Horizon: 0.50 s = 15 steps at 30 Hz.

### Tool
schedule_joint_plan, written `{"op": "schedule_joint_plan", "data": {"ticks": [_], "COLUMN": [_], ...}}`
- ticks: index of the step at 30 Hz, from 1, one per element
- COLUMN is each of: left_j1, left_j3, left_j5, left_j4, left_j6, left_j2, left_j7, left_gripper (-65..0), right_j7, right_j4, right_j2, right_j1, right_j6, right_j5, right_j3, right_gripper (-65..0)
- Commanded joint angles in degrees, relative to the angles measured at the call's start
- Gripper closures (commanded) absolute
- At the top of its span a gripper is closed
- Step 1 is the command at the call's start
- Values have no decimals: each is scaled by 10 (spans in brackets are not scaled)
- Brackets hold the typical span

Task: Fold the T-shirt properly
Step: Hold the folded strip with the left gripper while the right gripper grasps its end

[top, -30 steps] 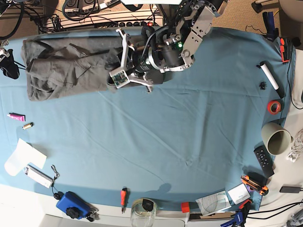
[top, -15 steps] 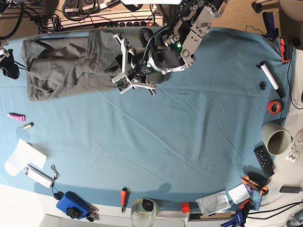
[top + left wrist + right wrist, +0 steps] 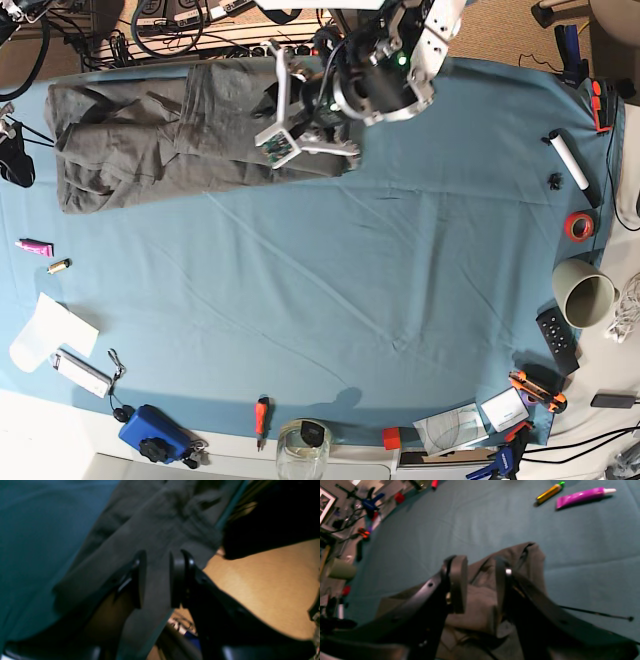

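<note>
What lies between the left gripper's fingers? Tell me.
Nothing is between the left gripper fingers, which stand slightly apart; the left wrist view shows it.

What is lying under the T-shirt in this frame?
The T-shirt lies on the blue-teal table cloth, bare around its near edges. Whatever sits beneath the bunched fabric is hidden, and the left arm covers the shirt's end on that side.
</note>
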Motion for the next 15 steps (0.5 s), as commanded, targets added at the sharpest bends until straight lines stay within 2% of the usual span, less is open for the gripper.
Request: {"op": "schedule_joint_plan", "data": {"ticks": [1,3,7,11,15], "left_j1": [7,18,24,24,27], "left_j3": [-8,-27,-59,-67,-66], "left_j5": [12,40,38,34,34], "left_j4": [9,9,9,9,9], "left_j6": [0,0,0,0,0], "left_j2": [6,6,6,6,6], "left_j7": [-8,-9,-15,-19,-20], "left_gripper": [-154,-141,-120,-120,-120], "right_j7": [11,11,11,11,11], "right_j4": [7,7,7,7,7], "right_j2": [17,17,17,17,17], "right_j1": [3,5,4,4,5], "right_j6": [1,1,1,1,1], "right_j5": [7,-23,-103,-136,-133], "right_j3": [6,3,-18,-63,-88], "right_gripper": [-196,-196,-198,-199,-199]}}
